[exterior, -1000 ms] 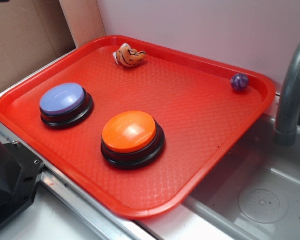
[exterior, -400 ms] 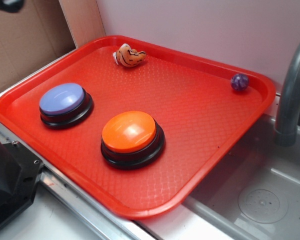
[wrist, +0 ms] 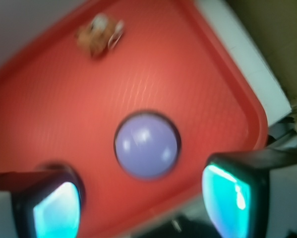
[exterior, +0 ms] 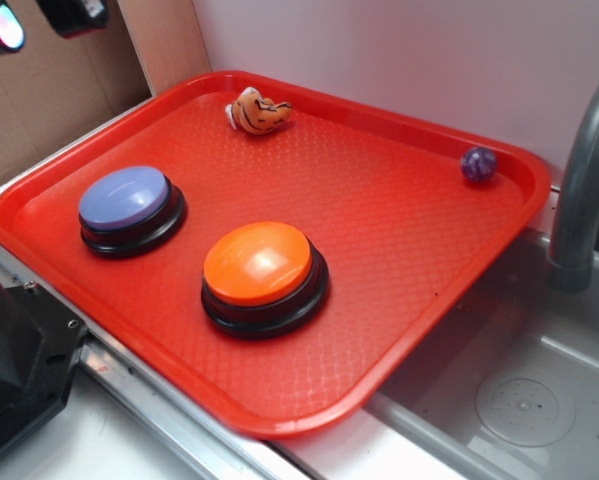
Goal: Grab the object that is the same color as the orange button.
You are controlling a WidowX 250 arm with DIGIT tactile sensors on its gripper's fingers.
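Orange-striped shell toy (exterior: 257, 111): untouched on tray's (exterior: 399, 300) far edge.
Approach step; my gripper (wrist: 141, 196), jaws spread, must cross the lavender button (wrist: 147, 145) and descend.

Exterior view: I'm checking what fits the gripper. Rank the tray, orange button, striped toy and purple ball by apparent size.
1. Tray
2. Orange button
3. Striped toy
4. Purple ball
Toy and ball sit farther from the camera, so they may look slightly smaller than they are.

The gripper (exterior: 41, 20) has entered further at the exterior view's top-left corner. Both fingertips (exterior: 1, 28) now show, jaws spread apart.
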